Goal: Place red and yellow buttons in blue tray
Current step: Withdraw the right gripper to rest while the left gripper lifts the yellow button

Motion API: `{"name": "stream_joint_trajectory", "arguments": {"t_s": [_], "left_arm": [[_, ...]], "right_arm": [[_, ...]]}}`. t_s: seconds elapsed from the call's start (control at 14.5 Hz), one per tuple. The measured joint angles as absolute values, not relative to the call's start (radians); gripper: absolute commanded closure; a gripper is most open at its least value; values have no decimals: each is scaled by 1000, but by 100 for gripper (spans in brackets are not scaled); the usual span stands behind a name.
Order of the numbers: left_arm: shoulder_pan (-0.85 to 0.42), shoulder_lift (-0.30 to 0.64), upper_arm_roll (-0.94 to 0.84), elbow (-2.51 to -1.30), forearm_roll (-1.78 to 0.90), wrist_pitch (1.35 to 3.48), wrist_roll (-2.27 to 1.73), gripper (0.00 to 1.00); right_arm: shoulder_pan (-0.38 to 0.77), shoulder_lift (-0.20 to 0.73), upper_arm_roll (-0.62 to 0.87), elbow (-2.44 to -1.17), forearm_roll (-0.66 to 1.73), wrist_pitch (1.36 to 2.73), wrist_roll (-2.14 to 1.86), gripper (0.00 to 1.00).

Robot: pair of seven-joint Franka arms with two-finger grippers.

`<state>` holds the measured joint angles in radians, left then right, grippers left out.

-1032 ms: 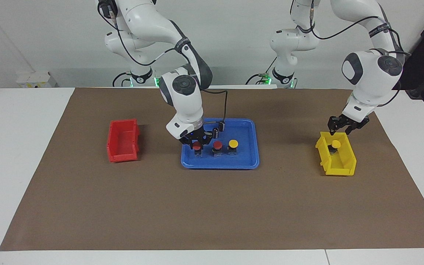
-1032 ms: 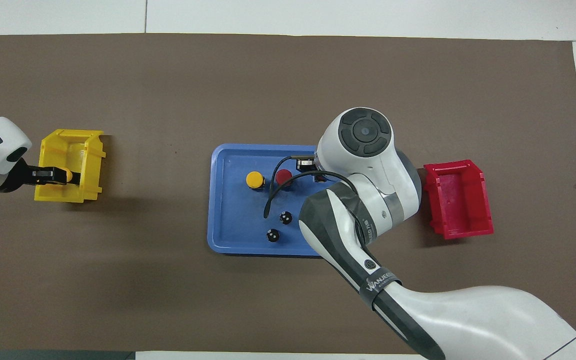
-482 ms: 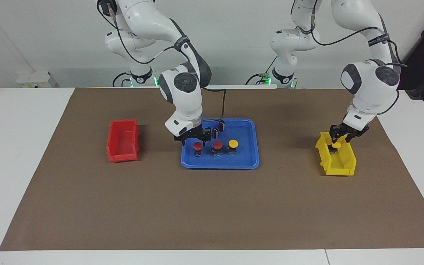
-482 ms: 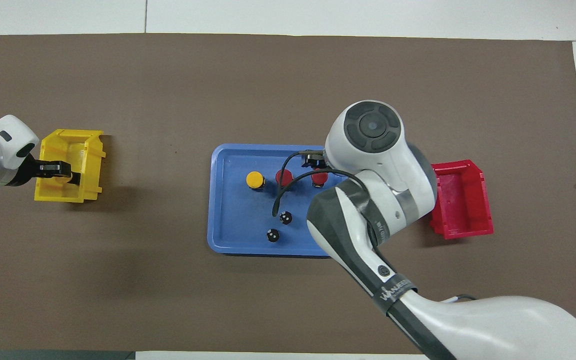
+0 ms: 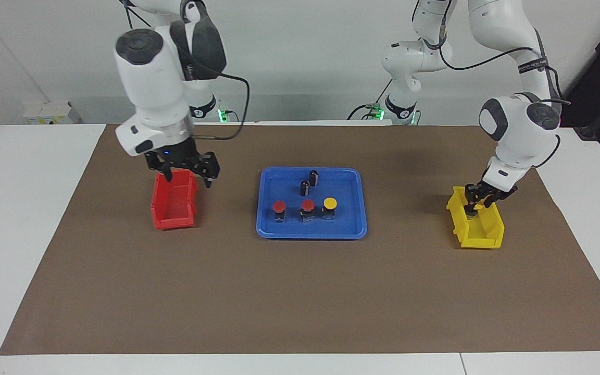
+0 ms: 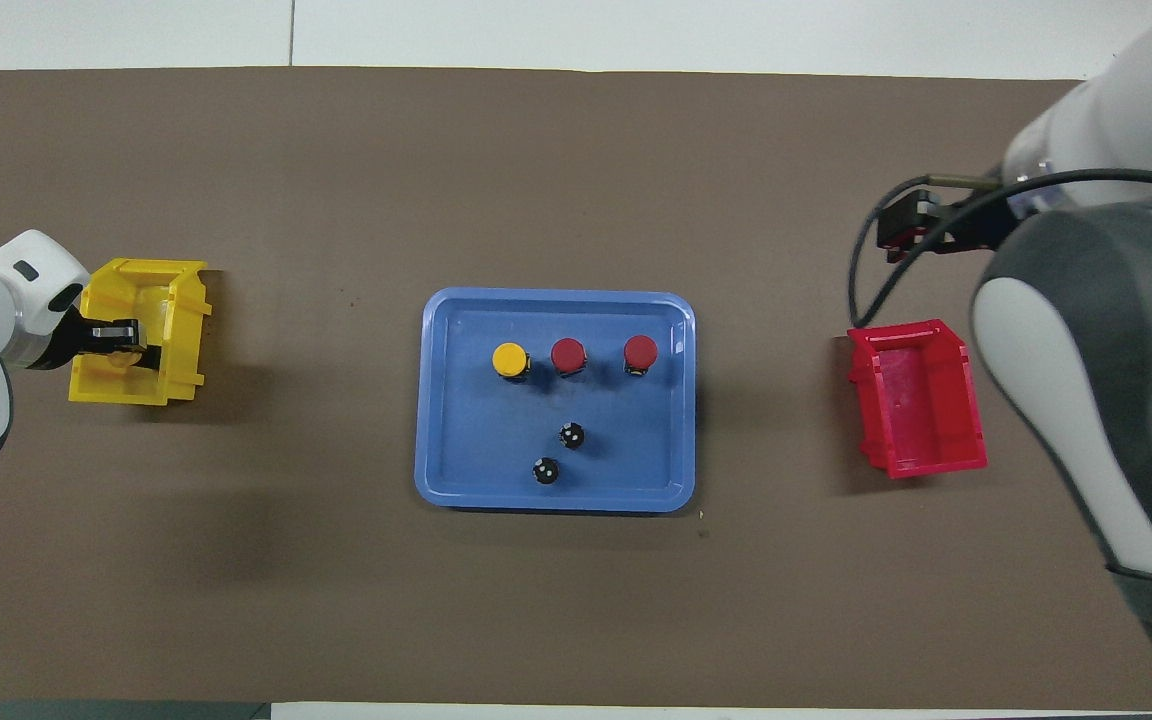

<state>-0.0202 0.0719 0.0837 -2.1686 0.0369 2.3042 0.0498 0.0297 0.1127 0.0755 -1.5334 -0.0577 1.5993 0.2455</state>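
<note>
The blue tray (image 5: 347, 221) holds two red buttons (image 5: 278, 207) (image 5: 307, 205) and one yellow button (image 5: 329, 202), upright in a row. My left gripper (image 5: 474, 200) is down inside the yellow bin (image 5: 481, 232), shut on a second yellow button (image 5: 471, 210). The fingers hide most of that button's cap. My right gripper (image 5: 188, 176) hangs open and empty over the red bin (image 5: 174, 207), at the bin's end farther from the robots. In the overhead view the tray (image 6: 466, 440) shows the same row: the yellow button (image 6: 510, 359), then the red buttons (image 6: 567, 354) (image 6: 640, 350).
Two dark capless cylinders (image 5: 313, 177) (image 5: 304, 187) stand in the tray, nearer to the robots than the button row. A brown mat (image 5: 300, 291) covers the table. The red bin lies toward the right arm's end, the yellow bin toward the left arm's.
My right gripper let go of a red button in the tray, rose and swung over to the red bin. My left gripper sank into the yellow bin and closed on the yellow button.
</note>
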Motion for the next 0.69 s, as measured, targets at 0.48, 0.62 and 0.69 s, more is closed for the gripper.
{"name": "stream_joint_trajectory", "arguments": {"t_s": [0.48,0.62,0.69], "left_arm": [[-54,78,68,-1794,32,1908,-46,99],[-161,80,59,-1718,23,1882,-253,99],[-243,83,55,-1713,22,1890,-358,99]], "right_arm": [[-77,19,-6,-1559,-57,1495,22,0],[-78,16,-19,-1568,-57,1495,4,0],[-79,16,-21,-1569,-57,1495,2,0]]}}
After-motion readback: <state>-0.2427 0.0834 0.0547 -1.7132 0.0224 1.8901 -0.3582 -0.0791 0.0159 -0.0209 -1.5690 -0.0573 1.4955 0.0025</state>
